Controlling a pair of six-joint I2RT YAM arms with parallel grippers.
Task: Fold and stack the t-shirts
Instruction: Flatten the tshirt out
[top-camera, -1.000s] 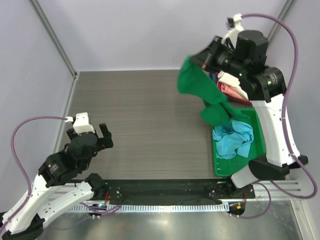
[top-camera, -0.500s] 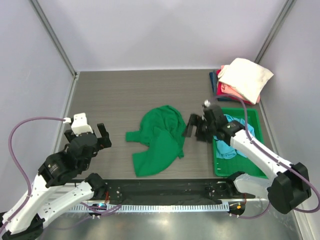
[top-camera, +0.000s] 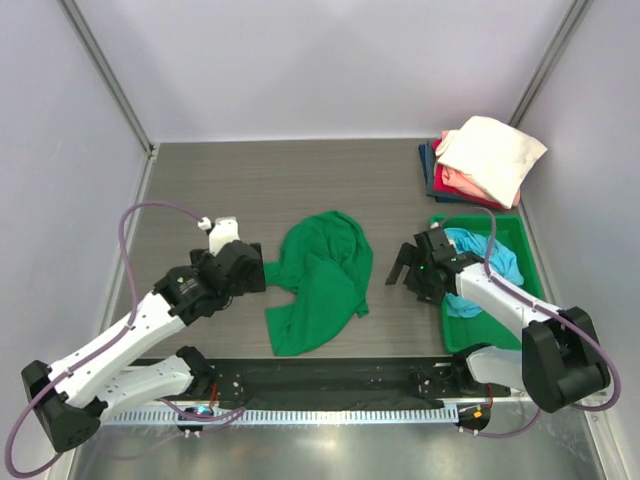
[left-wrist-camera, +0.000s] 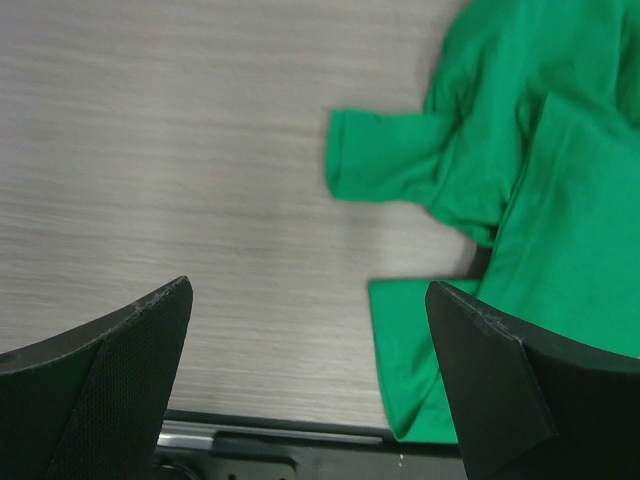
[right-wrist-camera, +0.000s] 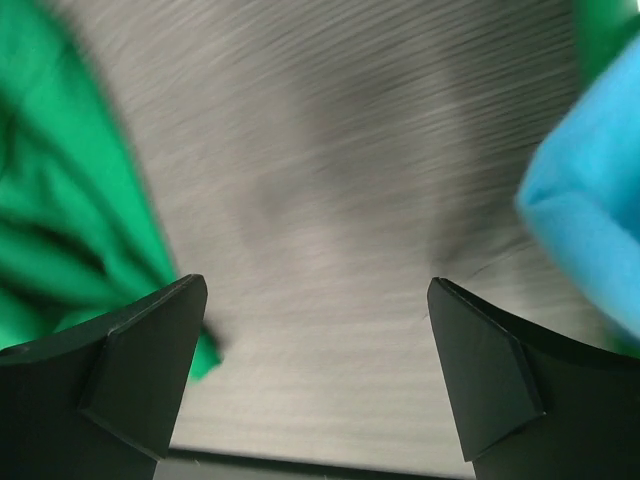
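A bright green t-shirt (top-camera: 320, 280) lies crumpled on the middle of the table, one sleeve sticking out to the left. My left gripper (top-camera: 252, 272) hovers open just left of that sleeve; in the left wrist view the green t-shirt (left-wrist-camera: 500, 170) fills the upper right, and nothing is between the fingers of the left gripper (left-wrist-camera: 310, 380). My right gripper (top-camera: 405, 268) stands open over bare table between the green t-shirt (right-wrist-camera: 60, 200) and a light blue t-shirt (right-wrist-camera: 590, 200). The light blue t-shirt (top-camera: 480, 262) sits bunched in the bin.
A rigid green bin (top-camera: 508, 228) stands at the right, under my right arm. Behind it, in the back right corner, is a pile of folded shirts: cream (top-camera: 490, 150) on top, pink-red (top-camera: 455, 182) and navy (top-camera: 428, 165) below. A black rail (top-camera: 320, 380) runs along the near edge.
The right gripper opened and let go of the green t-shirt, which went from hanging high at the back right to lying on the table. The left arm reached right to the shirt's sleeve.
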